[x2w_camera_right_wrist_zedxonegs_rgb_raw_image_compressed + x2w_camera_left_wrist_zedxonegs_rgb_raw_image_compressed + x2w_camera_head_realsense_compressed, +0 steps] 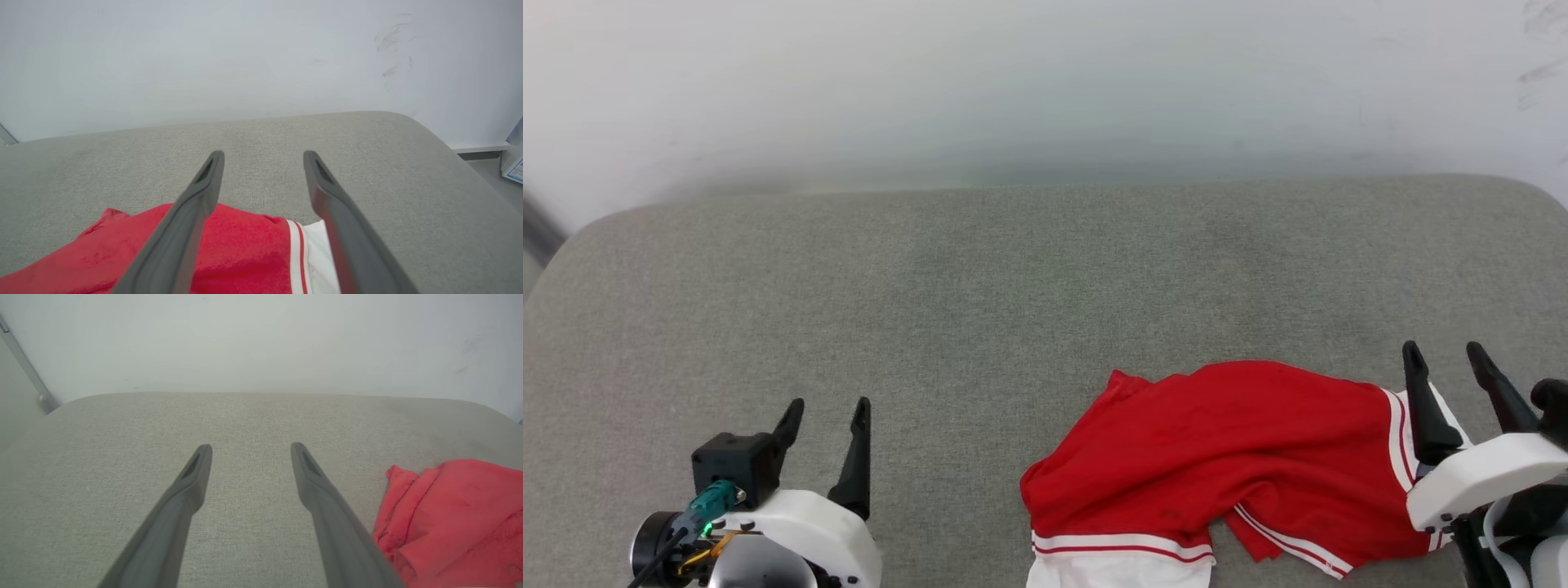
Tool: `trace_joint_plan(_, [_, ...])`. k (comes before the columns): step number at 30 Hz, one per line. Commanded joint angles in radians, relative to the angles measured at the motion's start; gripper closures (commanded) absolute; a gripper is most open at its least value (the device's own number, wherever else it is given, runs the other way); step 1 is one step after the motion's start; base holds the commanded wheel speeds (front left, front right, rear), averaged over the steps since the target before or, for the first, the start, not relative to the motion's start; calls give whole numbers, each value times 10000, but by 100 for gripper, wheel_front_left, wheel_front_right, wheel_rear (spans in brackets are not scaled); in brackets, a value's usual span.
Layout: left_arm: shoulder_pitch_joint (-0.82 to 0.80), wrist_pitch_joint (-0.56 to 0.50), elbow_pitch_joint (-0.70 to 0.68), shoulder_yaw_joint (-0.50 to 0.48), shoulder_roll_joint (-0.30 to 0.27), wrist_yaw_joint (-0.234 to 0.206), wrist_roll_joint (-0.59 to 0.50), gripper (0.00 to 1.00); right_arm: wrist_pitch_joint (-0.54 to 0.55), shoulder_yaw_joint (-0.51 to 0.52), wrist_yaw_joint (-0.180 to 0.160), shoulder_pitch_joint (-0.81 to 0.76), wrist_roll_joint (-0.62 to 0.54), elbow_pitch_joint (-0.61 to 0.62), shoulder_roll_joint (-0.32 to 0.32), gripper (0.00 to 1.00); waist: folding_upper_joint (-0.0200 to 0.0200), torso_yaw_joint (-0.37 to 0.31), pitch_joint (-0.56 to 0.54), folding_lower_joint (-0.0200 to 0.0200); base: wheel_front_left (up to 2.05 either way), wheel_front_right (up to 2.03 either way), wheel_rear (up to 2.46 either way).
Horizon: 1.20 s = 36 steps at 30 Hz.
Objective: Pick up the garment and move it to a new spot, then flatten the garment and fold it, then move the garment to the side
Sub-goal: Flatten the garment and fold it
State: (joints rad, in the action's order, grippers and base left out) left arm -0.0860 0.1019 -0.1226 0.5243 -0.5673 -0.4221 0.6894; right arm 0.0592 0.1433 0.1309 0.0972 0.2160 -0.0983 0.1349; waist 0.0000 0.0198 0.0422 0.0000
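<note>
The garment (1225, 457), a red jersey T-shirt with white sleeves and striped trim, lies crumpled on the grey cushion (1013, 294) near its front edge, right of centre. Its lettering is hidden. My right gripper (1445, 355) stands open over the garment's right end, beside a white sleeve, with nothing between its fingers. In the right wrist view the gripper (263, 157) hovers above the red cloth (241, 241). My left gripper (829, 406) is open at the lower left, well apart from the shirt. The left wrist view has that gripper (250, 449) over bare cushion, the garment (453, 514) to its right.
A pale wall (1045, 90) rises behind the cushion's rounded far edge. The cushion's right corner drops to a floor with a white box (515, 163). A grey strip (24, 367) runs down the wall at the far left.
</note>
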Motion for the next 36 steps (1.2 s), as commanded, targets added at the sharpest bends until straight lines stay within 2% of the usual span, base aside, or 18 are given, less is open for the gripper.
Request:
trace_joint_plan(1, [102, -195, -101, 80, -91, -33, 41, 0, 40, -98, -5, -202, 41, 263, -163, 0, 0, -77, -86, 0, 0, 0, 0])
trace_joint_plan(7, [-242, -1910, -654, 1000, -425, 327, 68, 0, 355, -722, -3, -1063, 156, 1517, -492, 0, 0, -269, -146, 0, 0, 0, 0])
trace_joint_plan(14, [-854, -3776, -556, 2437, -566, 1391, -32, 0, 694, -1272, -3, -1347, 135, 2397, -635, 0, 0, -620, 285, 0, 0, 0, 0])
trace_joint_plan(18, [-1155, -4476, -188, 3137, -425, 2084, -34, 0, 708, -1406, -3, -1247, 204, 2618, -682, 0, 0, -770, 630, 0, 0, 0, 0])
trace_joint_plan(22, [-1474, -5013, 180, 3601, -227, 2574, 53, 0, 624, -1447, -3, -1048, 269, 2751, -721, 0, 0, -877, 989, 0, 0, 0, 0])
trace_joint_plan(30, [-1855, -5936, 1388, 4192, 154, 3135, 238, 0, 535, -1389, -3, -784, 386, 2641, -785, 0, 0, -1049, 1391, 0, 0, 0, 0])
trace_joint_plan(31, [-1840, -6099, 1531, 4288, 213, 3200, 327, 9, 521, -1380, -3, -765, 416, 2649, -795, 0, 0, -1057, 1404, 0, 0, 0, 0])
trace_joint_plan(33, [-1861, -6265, 1691, 4406, 239, 3337, 378, 96, 539, -1351, -3, -761, 466, 2628, -812, 0, 0, -1068, 1427, 0, 0, 0, 0])
trace_joint_plan(34, [-1884, -6285, 1741, 4421, 280, 3379, 415, 100, 548, -1331, -3, -779, 466, 2653, -816, 0, 0, -1059, 1429, 0, 0, 0, 0])
trace_joint_plan(36, [-2015, -6208, 1776, 4361, 217, 3404, 356, 100, 577, -1275, -3, -846, 473, 2698, -831, 0, 0, -1015, 1419, 0, 0, 0, 0])
